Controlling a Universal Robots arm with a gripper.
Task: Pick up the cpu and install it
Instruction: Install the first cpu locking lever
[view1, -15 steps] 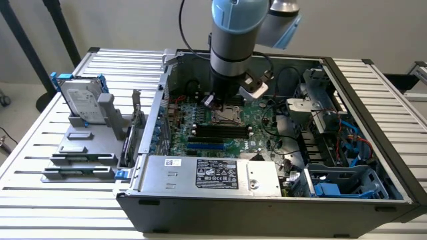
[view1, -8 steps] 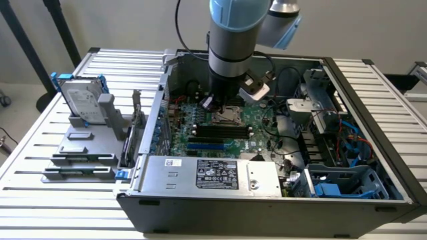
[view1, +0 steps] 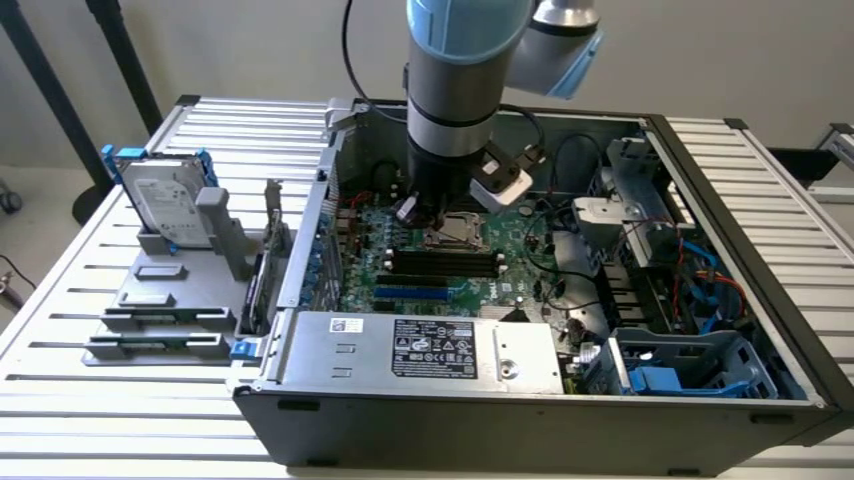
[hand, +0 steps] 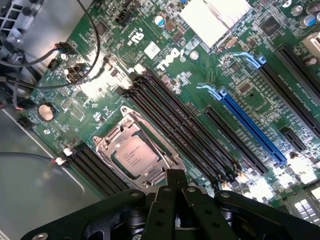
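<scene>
My pincer (hand: 175, 180) clenched, empty; cpu (hand: 134, 156) seated in motherboard (hand: 200, 90) socket (hand: 137, 152) just beyond my fingertips.

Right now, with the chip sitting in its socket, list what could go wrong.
1. The closed black end effector hangs close over the square silver-grey cpu; dropping could press on it or the metal socket frame.
2. Loose black cables lie beside the green motherboard and might snag the arm.

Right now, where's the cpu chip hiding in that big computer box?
Find the green motherboard in the open computer case. Beside the long black memory slots sits a silver metal socket frame; the cpu lies inside it, the one flat grey square with tiny printing.
</scene>
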